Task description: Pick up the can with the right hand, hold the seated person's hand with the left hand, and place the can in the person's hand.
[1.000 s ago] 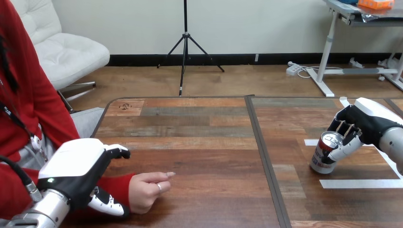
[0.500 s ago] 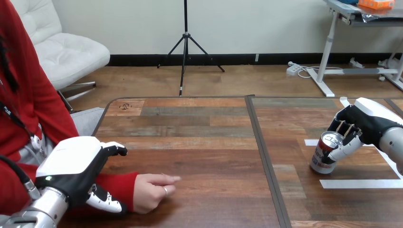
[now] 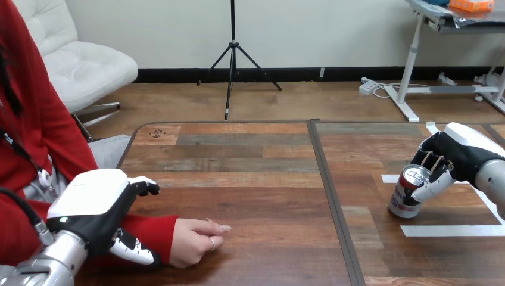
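Wooden planks in brown and grey make up the tabletop (image 3: 250,179), which is split by a dark seam (image 3: 333,202) running from the far edge to the near edge. On the right part, the can (image 3: 406,198) is seen on the wood, tipped a little, with a silver top and a red, white and blue label. Its writing is too small to be read, and what is inside cannot be seen. The can is gripped by the right hand (image 3: 455,156), whose fingers (image 3: 433,183) are curled round its upper side. White tape strips (image 3: 452,230) are stuck down just beside the can, near the right edge. On the left part, the person's hand (image 3: 192,241) is laid on the wood near the front edge, loosely curled. The left hand (image 3: 95,205) is placed over the red sleeve (image 3: 153,229) just behind it, and whether the wrist is gripped cannot be told. A wide stretch of bare wood is seen between the person's hand and the can.
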Motion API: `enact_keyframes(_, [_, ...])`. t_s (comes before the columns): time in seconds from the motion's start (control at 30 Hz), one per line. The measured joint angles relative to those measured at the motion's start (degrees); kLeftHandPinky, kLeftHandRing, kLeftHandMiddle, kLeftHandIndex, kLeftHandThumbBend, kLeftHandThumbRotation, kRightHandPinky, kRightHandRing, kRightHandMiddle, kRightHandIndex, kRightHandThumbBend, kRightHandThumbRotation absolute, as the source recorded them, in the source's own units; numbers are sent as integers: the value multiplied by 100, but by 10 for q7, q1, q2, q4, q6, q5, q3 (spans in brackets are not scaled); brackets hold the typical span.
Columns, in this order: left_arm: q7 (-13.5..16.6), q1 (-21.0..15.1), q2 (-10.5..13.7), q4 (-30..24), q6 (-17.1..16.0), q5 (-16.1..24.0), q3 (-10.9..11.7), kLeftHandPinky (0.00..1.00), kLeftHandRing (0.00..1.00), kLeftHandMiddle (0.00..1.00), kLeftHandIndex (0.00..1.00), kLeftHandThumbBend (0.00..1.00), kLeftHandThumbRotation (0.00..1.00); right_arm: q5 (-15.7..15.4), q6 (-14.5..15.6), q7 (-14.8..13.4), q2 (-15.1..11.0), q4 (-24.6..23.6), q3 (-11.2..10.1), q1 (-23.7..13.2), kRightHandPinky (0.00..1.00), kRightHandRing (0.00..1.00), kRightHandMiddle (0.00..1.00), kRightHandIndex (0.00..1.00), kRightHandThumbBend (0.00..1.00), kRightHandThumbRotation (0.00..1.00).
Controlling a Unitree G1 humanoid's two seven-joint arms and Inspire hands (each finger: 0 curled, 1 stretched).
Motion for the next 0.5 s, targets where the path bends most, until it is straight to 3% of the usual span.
enact_keyframes(0.5, [-18,-13,12,8,2,8,-18,69,76,78,75,100,19,0,0,0,0,0,0,0,46,50,51,46,80,0])
